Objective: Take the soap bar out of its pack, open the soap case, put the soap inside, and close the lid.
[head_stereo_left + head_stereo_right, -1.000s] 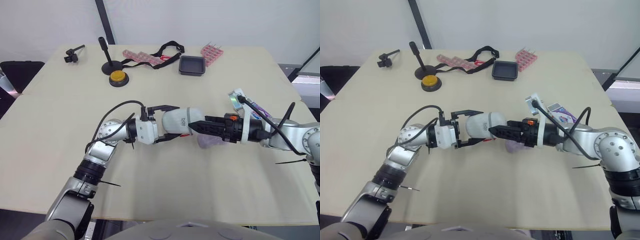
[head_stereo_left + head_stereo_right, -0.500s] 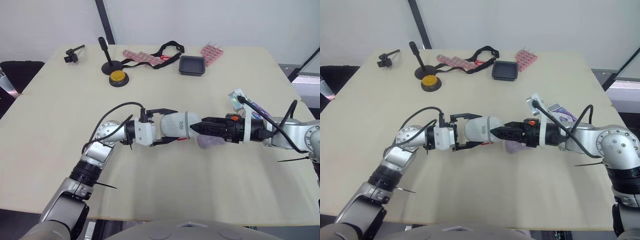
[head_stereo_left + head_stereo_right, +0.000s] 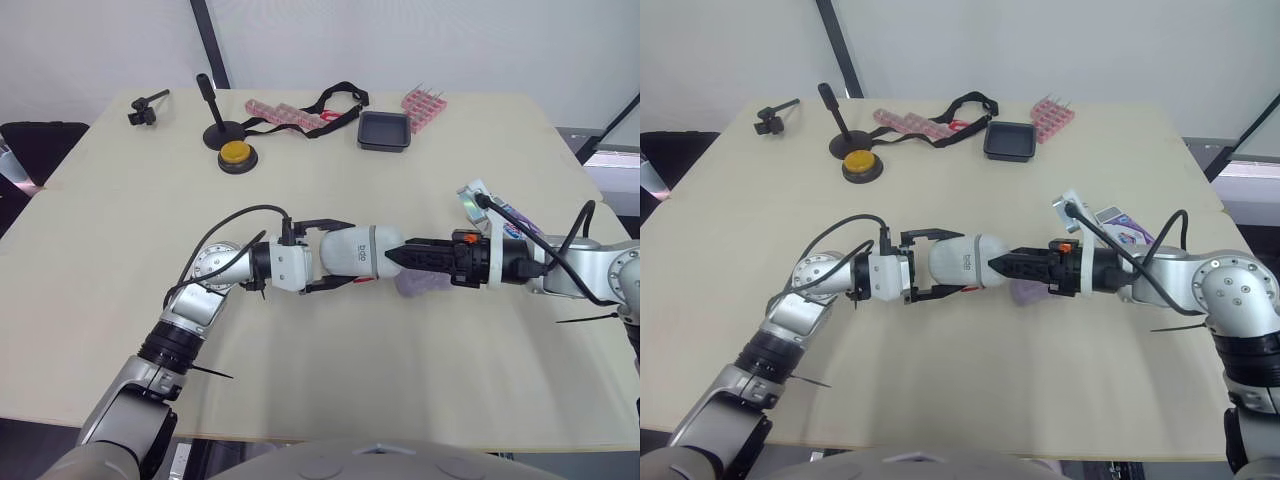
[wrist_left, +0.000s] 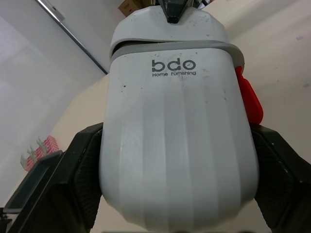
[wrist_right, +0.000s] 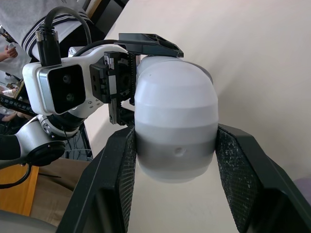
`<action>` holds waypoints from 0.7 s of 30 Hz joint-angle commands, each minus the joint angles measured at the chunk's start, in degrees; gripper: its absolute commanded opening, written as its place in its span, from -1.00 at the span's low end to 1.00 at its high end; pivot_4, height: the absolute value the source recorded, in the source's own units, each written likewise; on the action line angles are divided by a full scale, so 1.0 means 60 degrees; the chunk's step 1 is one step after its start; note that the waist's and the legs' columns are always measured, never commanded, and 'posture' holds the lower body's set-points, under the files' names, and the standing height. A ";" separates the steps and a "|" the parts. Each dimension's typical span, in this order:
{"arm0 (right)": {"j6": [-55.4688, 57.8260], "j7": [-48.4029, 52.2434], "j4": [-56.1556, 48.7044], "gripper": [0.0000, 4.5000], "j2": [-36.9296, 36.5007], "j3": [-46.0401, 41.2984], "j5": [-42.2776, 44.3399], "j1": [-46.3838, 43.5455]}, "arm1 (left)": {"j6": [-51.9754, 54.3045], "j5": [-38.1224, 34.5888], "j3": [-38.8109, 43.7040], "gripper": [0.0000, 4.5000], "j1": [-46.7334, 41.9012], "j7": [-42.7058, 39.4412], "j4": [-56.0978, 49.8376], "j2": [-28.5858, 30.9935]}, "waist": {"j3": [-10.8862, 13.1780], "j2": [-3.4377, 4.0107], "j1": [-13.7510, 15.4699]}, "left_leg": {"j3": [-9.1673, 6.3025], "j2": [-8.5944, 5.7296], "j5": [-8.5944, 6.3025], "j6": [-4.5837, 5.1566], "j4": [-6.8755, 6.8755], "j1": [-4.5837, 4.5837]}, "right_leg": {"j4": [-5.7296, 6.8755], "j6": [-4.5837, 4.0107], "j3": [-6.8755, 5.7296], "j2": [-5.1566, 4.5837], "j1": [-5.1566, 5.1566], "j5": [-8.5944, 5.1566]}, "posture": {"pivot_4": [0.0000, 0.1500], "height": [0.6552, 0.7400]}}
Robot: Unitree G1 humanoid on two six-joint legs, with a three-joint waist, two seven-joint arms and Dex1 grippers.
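Your L hand point(image 3: 333, 253) has both fingers shut tight on the sides of the white soap case point(image 3: 362, 250), holding it above the desk point(image 3: 400, 400). Your R hand point(image 3: 403, 256) pinches the case's far end, facing the L hand. Prob. the soap bar point(image 3: 420, 283), a pale purple lump, lies on the desk just under the R hand.

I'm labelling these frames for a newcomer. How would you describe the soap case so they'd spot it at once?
Find the middle of the big beige table. There the soap case is clamped end to end between the left gripper and the right gripper. It is the only rounded white box with a grey band; the lump beside it is pale purple.
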 commanded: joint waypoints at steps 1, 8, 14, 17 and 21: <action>0.0022 0.0099 -0.0051 -0.12 0.0007 -0.0084 -0.0120 -0.0073 | -0.0072 -0.0257 -0.0028 0.55 -0.0028 0.0047 -0.0508 -0.0036 | 0.0000 0.0000 0.0000 | 0.0000 0.0000 0.0000 0.0000 0.0000 0.0000 | 0.0000 0.0000 -0.0001 0.0000 0.0000 0.0000 | 1.00 0.74; 0.0367 0.0759 0.0512 -0.12 -0.0295 -0.0371 -0.0066 0.0272 | 0.0085 -0.0392 0.0013 0.55 0.0160 0.0023 -0.0754 -0.0004 | 0.0000 0.0000 0.0012 | 0.0000 0.0000 0.0000 0.0000 -0.0001 -0.0001 | -0.0001 0.0000 -0.0001 0.0000 0.0000 0.0000 | 1.00 0.74; 0.0990 0.1342 0.1177 -0.12 -0.0844 -0.0636 0.0839 0.0407 | 0.0159 -0.0469 0.0060 0.55 0.0224 -0.0005 -0.0831 0.0043 | 0.0000 0.0000 0.0002 | 0.0000 -0.0001 0.0001 0.0001 -0.0002 0.0000 | -0.0003 -0.0002 0.0000 -0.0001 0.0000 -0.0001 | 1.00 0.74; 0.1350 0.1752 0.1341 -0.12 -0.1272 -0.0782 0.0895 0.0536 | 0.0176 -0.0517 0.0057 0.55 0.0277 -0.0086 -0.0852 0.0116 | 0.0000 -0.0001 0.0008 | 0.0001 -0.0001 0.0001 0.0002 -0.0009 0.0002 | -0.0005 -0.0002 0.0000 0.0001 0.0000 -0.0001 | 1.00 0.74; 0.1688 0.2475 0.1653 -0.12 -0.2064 -0.1108 0.0116 0.0644 | 0.0207 -0.0556 0.0092 0.55 0.0317 -0.0155 -0.0813 0.0222 | 0.0001 -0.0001 0.0015 | 0.0001 -0.0002 0.0001 0.0003 -0.0009 0.0001 | -0.0010 -0.0003 0.0001 -0.0001 0.0001 -0.0001 | 1.00 0.74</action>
